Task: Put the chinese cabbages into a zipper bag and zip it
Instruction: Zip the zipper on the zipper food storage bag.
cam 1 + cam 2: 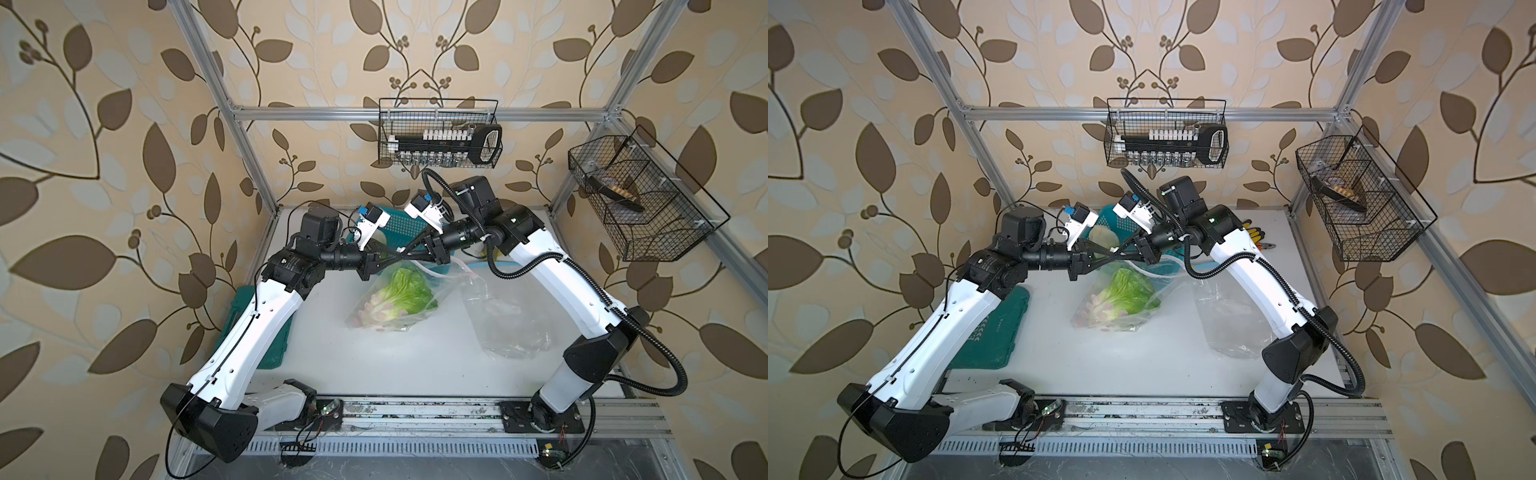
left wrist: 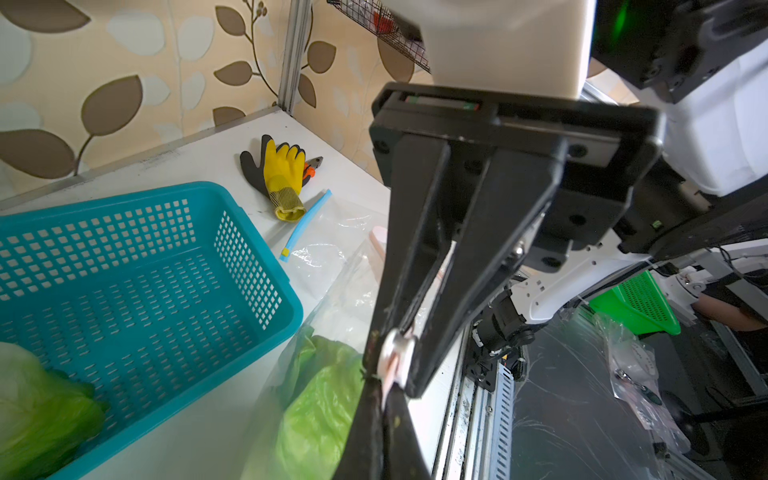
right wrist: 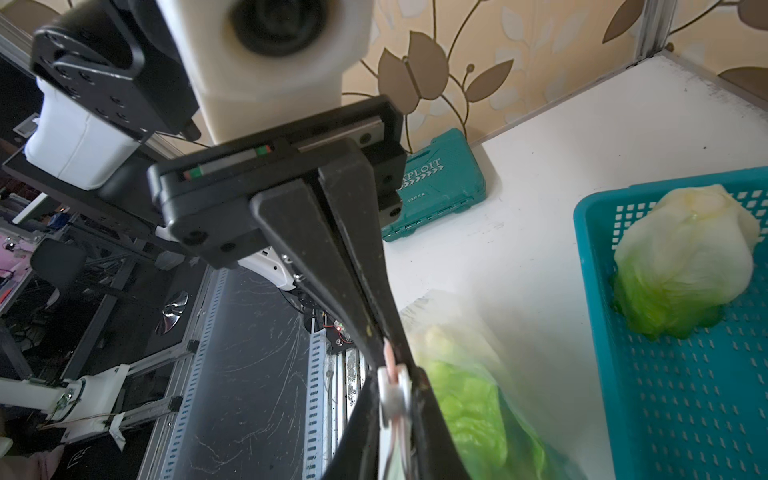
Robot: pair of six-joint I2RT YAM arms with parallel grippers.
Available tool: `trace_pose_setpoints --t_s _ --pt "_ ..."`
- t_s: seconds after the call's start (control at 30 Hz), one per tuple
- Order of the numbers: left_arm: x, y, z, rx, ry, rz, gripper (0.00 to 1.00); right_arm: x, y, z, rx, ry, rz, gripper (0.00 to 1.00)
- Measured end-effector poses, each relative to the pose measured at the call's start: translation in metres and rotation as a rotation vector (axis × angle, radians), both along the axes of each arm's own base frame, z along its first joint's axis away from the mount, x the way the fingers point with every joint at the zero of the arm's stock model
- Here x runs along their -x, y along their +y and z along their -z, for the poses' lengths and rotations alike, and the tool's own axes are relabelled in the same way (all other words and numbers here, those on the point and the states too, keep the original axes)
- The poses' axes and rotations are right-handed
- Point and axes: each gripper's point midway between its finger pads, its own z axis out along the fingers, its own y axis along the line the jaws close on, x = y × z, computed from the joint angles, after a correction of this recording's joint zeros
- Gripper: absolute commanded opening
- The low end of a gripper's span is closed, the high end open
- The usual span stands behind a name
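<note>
A clear zipper bag (image 1: 374, 307) hangs over the white table with green chinese cabbages (image 1: 405, 293) (image 1: 1125, 291) inside. Both grippers meet at its top edge. My left gripper (image 1: 397, 261) (image 2: 384, 390) is shut on the bag's pink zipper strip. Tip to tip with it, my right gripper (image 1: 405, 252) (image 3: 395, 399) is shut on the white slider (image 3: 392, 395) (image 2: 397, 357). One more cabbage (image 3: 685, 257) (image 2: 37, 399) lies in the teal basket (image 2: 145, 270) (image 3: 685, 395) behind the bag. The bagged leaves (image 2: 320, 407) (image 3: 469, 407) show just below the fingers.
A second clear bag (image 1: 503, 320) with a blue zipper (image 2: 305, 224) lies flat at the right. A yellow-and-black glove lies at the back right. A teal tool case (image 1: 253, 328) sits under the left arm. Wire baskets (image 1: 440, 133) (image 1: 640, 199) hang on the frame.
</note>
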Motion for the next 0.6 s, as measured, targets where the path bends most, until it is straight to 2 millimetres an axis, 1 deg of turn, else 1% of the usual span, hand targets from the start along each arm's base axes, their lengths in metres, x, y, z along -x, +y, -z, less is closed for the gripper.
trace_pose_setpoints --t_s 0.17,0.33,0.43,0.6 --pt "-0.006 -0.001 -0.004 0.02 0.001 -0.033 0.0 -0.006 -0.008 -0.001 -0.014 -0.026 0.032 0.12" --pt "-0.015 0.002 -0.006 0.028 -0.001 -0.081 0.0 -0.013 -0.023 0.005 -0.003 -0.025 0.073 0.11" --pt "-0.019 0.007 -0.009 0.038 0.002 -0.112 0.0 -0.014 -0.03 0.007 0.006 -0.035 0.092 0.11" --pt "-0.024 0.019 -0.012 0.051 0.009 -0.173 0.0 -0.015 -0.037 0.01 0.022 -0.052 0.116 0.11"
